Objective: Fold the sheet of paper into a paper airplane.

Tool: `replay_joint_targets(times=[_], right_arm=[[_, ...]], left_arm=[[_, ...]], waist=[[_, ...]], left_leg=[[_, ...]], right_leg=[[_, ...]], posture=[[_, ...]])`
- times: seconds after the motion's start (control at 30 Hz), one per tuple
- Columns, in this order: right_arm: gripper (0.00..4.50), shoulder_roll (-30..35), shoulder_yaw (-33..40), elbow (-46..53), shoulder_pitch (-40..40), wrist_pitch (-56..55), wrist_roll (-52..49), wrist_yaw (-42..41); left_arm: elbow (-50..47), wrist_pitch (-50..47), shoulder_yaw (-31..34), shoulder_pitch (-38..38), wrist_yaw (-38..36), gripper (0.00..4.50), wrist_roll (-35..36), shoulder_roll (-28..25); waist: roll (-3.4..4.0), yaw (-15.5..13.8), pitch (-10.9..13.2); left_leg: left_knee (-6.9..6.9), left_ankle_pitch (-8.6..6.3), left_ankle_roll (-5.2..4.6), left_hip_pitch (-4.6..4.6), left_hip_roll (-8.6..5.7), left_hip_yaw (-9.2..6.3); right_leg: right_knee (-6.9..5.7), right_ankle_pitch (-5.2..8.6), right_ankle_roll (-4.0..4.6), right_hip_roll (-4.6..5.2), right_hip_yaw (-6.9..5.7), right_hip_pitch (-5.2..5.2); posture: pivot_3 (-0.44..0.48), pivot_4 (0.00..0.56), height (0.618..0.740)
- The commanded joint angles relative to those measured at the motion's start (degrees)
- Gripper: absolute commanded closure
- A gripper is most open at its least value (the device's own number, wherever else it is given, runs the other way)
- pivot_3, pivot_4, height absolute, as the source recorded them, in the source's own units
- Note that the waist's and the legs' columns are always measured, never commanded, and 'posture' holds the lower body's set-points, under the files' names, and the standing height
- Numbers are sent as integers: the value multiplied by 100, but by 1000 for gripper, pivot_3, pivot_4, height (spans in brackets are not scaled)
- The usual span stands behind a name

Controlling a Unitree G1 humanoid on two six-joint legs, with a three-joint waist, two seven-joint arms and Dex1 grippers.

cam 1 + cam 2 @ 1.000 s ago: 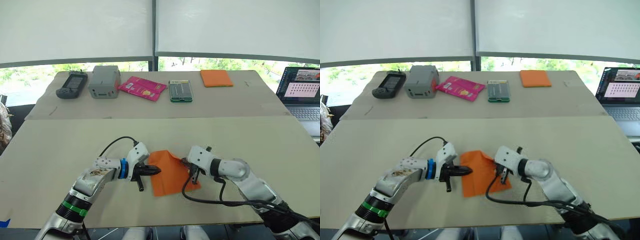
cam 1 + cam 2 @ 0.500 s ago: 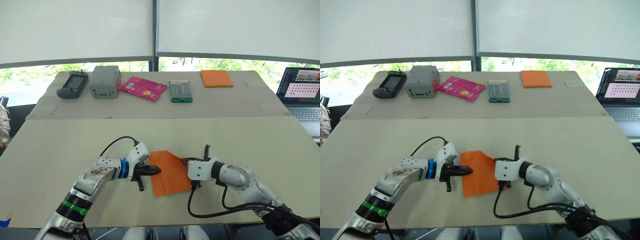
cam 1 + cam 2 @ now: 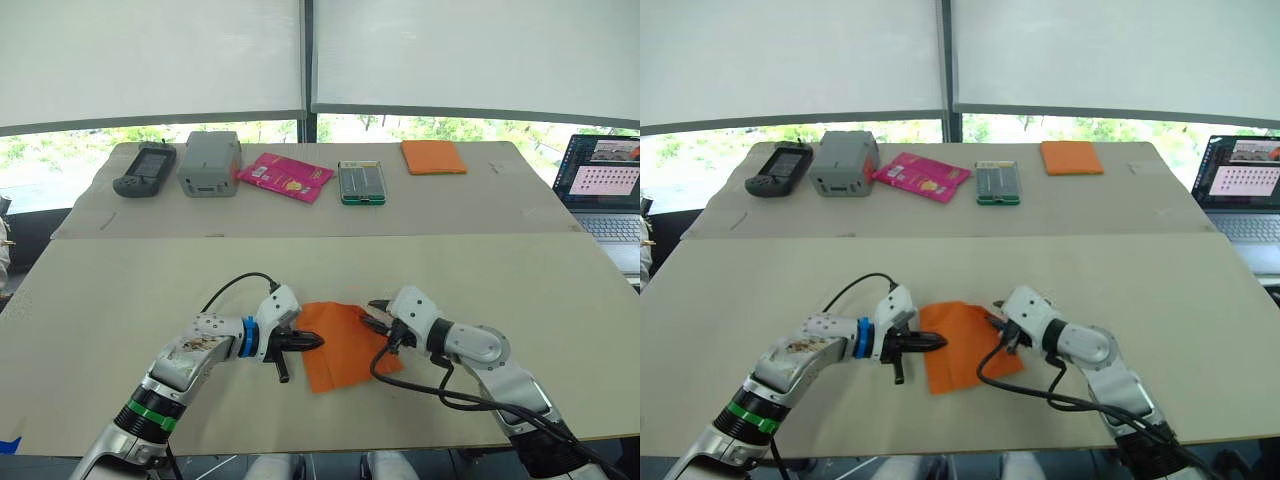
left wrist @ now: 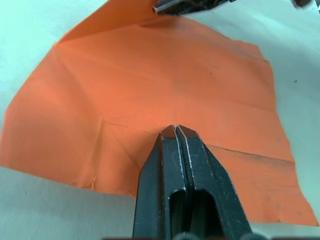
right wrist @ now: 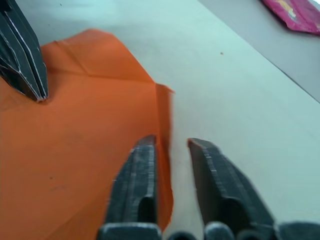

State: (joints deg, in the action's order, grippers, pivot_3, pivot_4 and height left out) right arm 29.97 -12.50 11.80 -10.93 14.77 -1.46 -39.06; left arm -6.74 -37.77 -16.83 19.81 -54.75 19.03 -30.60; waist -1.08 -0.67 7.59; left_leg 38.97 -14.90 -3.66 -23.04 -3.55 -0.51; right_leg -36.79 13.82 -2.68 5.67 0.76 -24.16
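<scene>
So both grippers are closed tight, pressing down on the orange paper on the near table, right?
Not quite. The left gripper is shut, its tip on the sheet of paper, but the right wrist view shows the right gripper open at the sheet's edge.

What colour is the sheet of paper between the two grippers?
Bright orange; the sheet of paper shows best in the left wrist view.

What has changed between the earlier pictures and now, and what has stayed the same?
The right gripper has turned at the right edge of the sheet of paper, and its open fingers now straddle that edge without clamping it. The left gripper stays shut, pressing its tips on the sheet's left side. The sheet has hardly moved.
</scene>
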Motion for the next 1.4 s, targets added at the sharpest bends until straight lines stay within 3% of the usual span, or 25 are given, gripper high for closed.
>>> replay_joint_targets(times=[0.03,0.17,0.43,0.77,1.1,1.4], right_arm=[[1872,3,136,224,-64,150,-151,-73],[1872,-6,142,242,-70,198,-168,-103],[4460,227,-14,224,88,-569,228,-121],[4488,482,-587,-798,34,-2624,1596,342],[4488,533,-650,-1141,14,-2921,2071,416],[4488,513,-697,-1059,32,-2869,2233,390]], left_arm=[[52,-73,-106,-34,-4,4500,-88,-22],[60,-69,-109,-28,0,4500,-90,-15],[110,-49,-98,14,-26,4500,-103,-40],[186,-298,83,393,-43,4500,182,219],[569,-357,405,1117,177,4500,262,664],[1242,-9,-527,1331,413,4500,-624,1088]], waist=[[0,0,0],[0,0,0],[0,0,0],[-1,1,0],[-2,15,-1],[-4,8,-2]], left_leg=[[0,0,0,0,0,0],[0,0,0,0,0,0],[0,0,1,0,-1,0],[1,23,38,2,-3,5],[0,23,39,9,4,15],[1,23,38,14,3,21]], right_leg=[[0,0,0,0,0,0],[0,0,0,0,0,0],[0,0,0,0,-2,0],[-3,0,0,-6,-9,1],[-8,0,0,-19,0,3],[-10,0,0,-20,4,8]], posture=[[0,150,740],[0,150,740],[0,150,740],[0,150,740],[0,150,740],[0,150,740]])
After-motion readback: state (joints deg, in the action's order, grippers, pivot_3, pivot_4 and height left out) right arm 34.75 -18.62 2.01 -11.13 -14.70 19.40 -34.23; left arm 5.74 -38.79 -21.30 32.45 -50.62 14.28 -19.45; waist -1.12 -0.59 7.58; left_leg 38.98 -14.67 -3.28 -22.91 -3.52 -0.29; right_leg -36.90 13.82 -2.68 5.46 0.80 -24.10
